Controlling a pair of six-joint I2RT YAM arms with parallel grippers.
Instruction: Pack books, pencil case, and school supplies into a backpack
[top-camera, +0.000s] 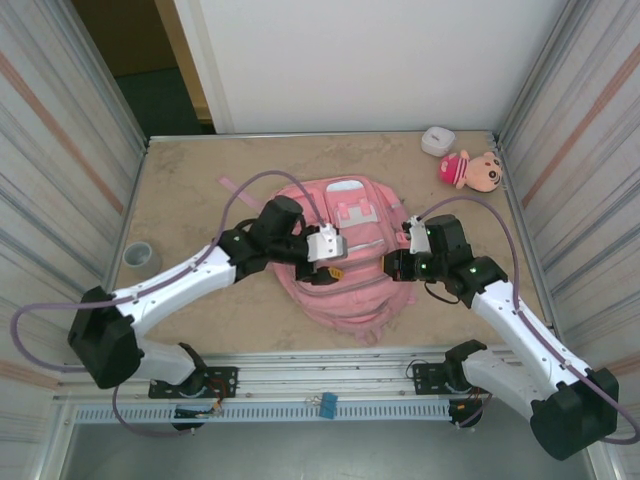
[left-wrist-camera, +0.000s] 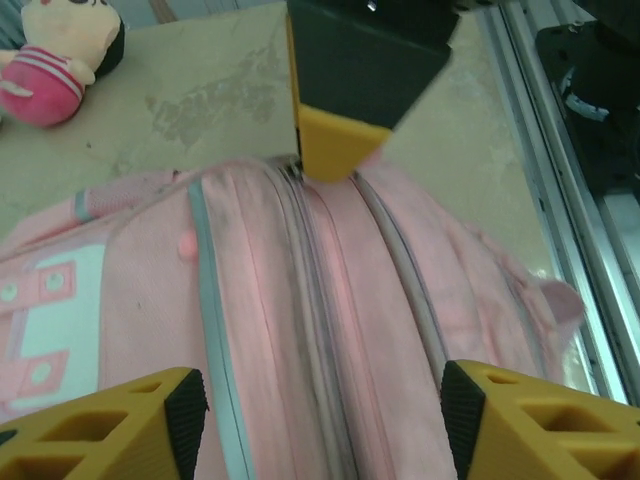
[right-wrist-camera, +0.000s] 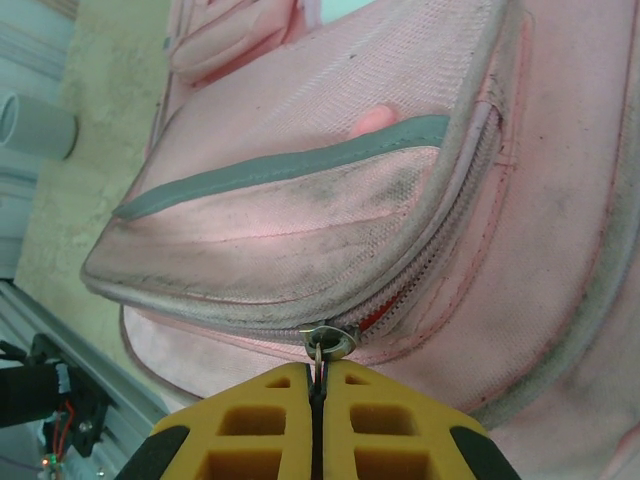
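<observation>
Lying flat in the middle of the table (top-camera: 200, 190) is one pink backpack (top-camera: 345, 300), front side up. Two robot arms reach over it, the left arm (top-camera: 170, 285) and the right arm (top-camera: 510, 310). The left claw (left-wrist-camera: 320, 415) hangs just above the backpack with its two yellow fingers wide apart and nothing between them. The right claw (right-wrist-camera: 318, 400) is pinched tight on one small metal zip pull (right-wrist-camera: 327, 342) at the edge of a front pocket. One plush doll (top-camera: 472, 170) with a pink outfit lies in the far right corner, and one little white box (top-camera: 437, 141) sits just beside it. One grey roll (top-camera: 140, 257) sits at the left edge. The table is sandy with cloudy marks. Striped walls (top-camera: 60, 150) stand on both sides, and a white wall (top-camera: 380, 60) is at the back. The view from above shows both arms and the whole table. The right wrist view shows the zip pull up close. The left wrist view shows the long zip lines.
</observation>
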